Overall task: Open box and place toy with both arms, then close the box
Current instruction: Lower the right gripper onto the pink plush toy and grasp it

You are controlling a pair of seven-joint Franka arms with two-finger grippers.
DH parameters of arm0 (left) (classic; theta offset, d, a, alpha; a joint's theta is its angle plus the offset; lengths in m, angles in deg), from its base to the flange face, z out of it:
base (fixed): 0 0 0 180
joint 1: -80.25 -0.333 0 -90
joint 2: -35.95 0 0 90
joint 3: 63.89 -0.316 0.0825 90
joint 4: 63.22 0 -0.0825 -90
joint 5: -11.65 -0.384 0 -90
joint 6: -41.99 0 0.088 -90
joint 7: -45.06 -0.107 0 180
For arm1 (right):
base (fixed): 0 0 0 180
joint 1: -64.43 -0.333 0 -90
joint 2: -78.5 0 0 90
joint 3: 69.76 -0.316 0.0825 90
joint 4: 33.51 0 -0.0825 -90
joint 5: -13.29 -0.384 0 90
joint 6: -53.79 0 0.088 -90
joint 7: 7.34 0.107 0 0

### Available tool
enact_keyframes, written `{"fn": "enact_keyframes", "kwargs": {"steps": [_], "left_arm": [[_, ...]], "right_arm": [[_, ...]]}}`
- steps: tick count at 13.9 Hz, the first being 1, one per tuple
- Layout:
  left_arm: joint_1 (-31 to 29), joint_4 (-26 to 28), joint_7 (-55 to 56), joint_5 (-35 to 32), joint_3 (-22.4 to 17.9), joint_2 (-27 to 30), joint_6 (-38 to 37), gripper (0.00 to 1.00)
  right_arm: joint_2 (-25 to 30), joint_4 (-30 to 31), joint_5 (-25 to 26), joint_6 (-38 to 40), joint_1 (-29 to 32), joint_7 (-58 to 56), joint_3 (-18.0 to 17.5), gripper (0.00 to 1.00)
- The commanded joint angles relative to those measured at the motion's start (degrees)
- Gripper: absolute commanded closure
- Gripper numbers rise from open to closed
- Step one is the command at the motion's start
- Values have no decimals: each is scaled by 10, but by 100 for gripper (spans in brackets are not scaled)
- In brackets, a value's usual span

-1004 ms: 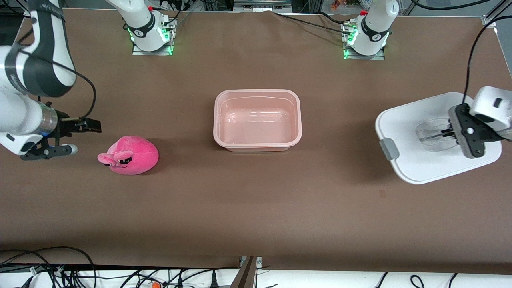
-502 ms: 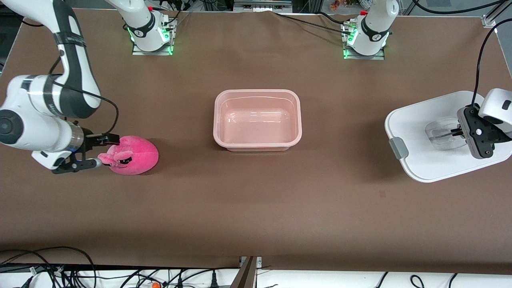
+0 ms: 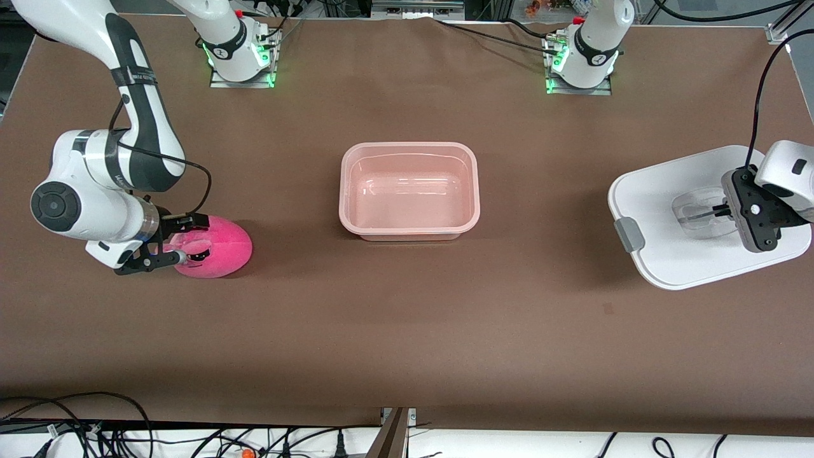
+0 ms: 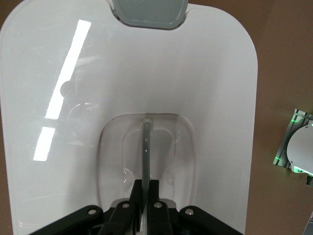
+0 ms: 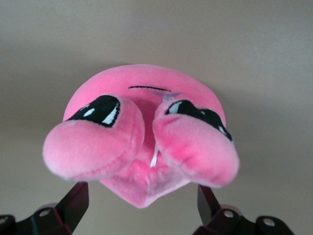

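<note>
Toy pickup in hand. Right gripper (image 3: 184, 240) spread wide, fingers flanking the pink plush toy (image 3: 216, 247) from well above the table, not yet closed. Open tub (image 3: 409, 190) lies mid-table, toward the left arm from this gripper. Left gripper (image 3: 730, 208) clamped on white lid's (image 3: 661, 191) clear handle (image 4: 145, 147), holding it clear. Next, I judge: squeeze plush, lift, carry over tub.

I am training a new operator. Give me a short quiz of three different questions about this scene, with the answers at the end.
1. True or false: the lid is on the box.
2. What does the left end effector grip?
A. the grey side clip
B. the lid's clear centre handle
C. the box rim
3. Fill in: the right end effector is ____ with a finger on each side of the toy.

Key
1. False: the box stands uncovered mid-table; the lid is held toward the left arm's end.
2. B, the handle.
3. Open; it has not yet closed on the toy.
</note>
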Motion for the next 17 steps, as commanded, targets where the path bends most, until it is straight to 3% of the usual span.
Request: {"fn": "enact_keyframes", "kwargs": {"steps": [1, 6, 7, 11, 14, 17], "left_arm": [[4, -12, -5, -14, 1, -1, -10, 100], [4, -12, -5, -15, 2, -1, -11, 100], [4, -12, -5, -15, 1, -1, -11, 100], [3, -12, -5, -15, 0, -1, -11, 100], [4, -12, -5, -15, 1, -1, -11, 100], [2, -12, -5, -15, 1, -1, -11, 100]], "right_arm": [[-1, 18, -9, -30, 1, -14, -2, 20], [-12, 11, -8, -35, 2, -18, -2, 92], [-12, 9, -8, -35, 2, -18, -2, 100], [-1, -4, -7, -25, 1, -20, -15, 100], [20, -16, -7, -2, 1, -86, -20, 100], [37, -86, -1, 113, 1, -94, -55, 100]]}}
